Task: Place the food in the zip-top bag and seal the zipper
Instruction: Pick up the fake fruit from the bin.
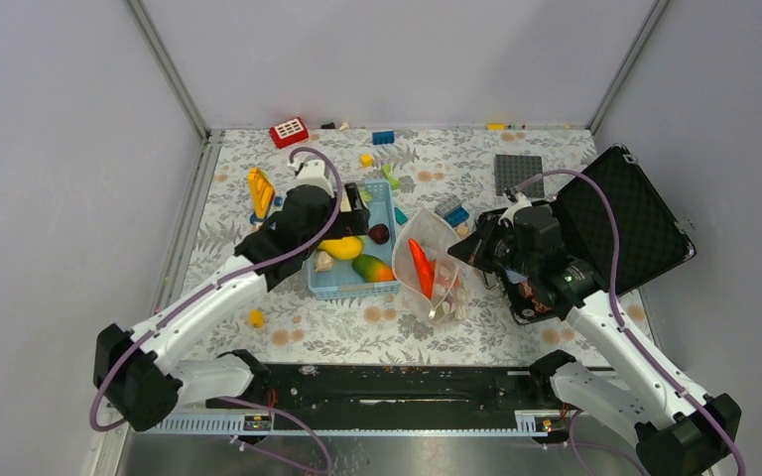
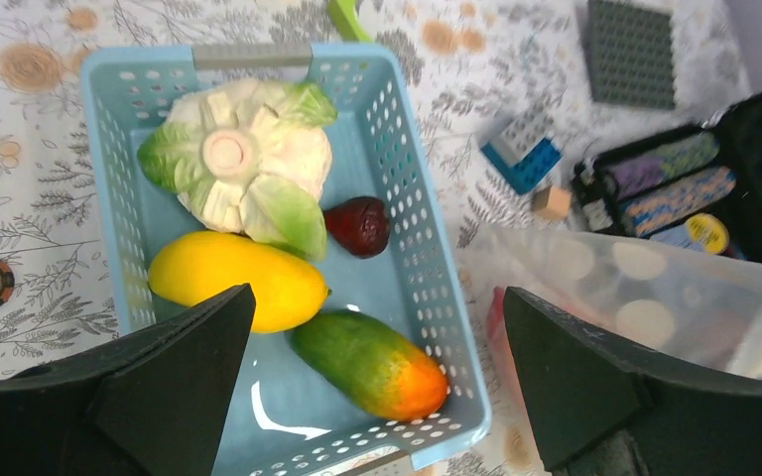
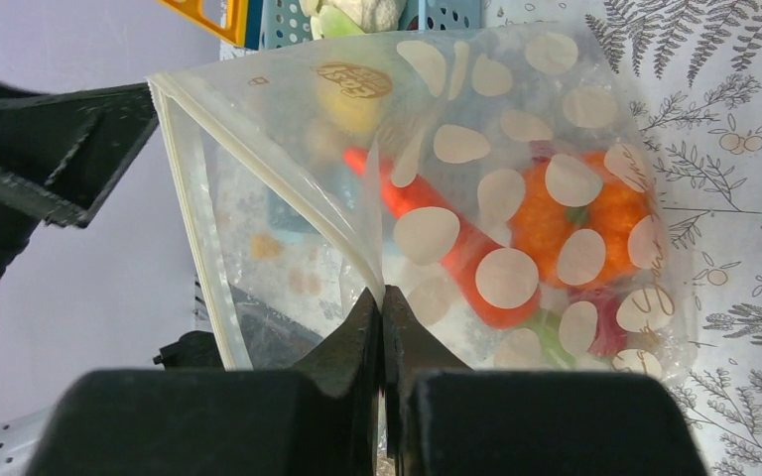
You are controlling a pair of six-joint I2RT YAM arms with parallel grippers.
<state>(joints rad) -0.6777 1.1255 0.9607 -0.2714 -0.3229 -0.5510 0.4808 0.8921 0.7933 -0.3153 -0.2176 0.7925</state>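
Black fingers (image 2: pixel 159 387) of the left gripper (image 2: pixel 377 297) fill the bottom of its wrist view, spread wide with nothing between them, hanging over the light-blue basket (image 2: pixel 109 198). Five pieces of food lie in that basket: the white-green cauliflower (image 2: pixel 238 159) at the far end, a dark red piece (image 2: pixel 357 226) touching its side, a yellow piece (image 2: pixel 228 278) below it, a green-orange piece (image 2: pixel 372 362) at the near end, and a whitish piece at the near left. The right gripper (image 3: pixel 382 307) is clenched on the mouth edge of the zip-top bag (image 3: pixel 516 198), pinching the plastic so that the mouth gapes. The zipper (image 3: pixel 190 218) runs unsealed along that open edge. Inside the bag lie a long red-orange piece (image 3: pixel 427 228) and a round orange piece (image 3: pixel 575 213), with other small pieces underneath that are too blurred to name. From above, the bag stands just to the right of the basket on the flowered table (image 1: pixel 516 337).
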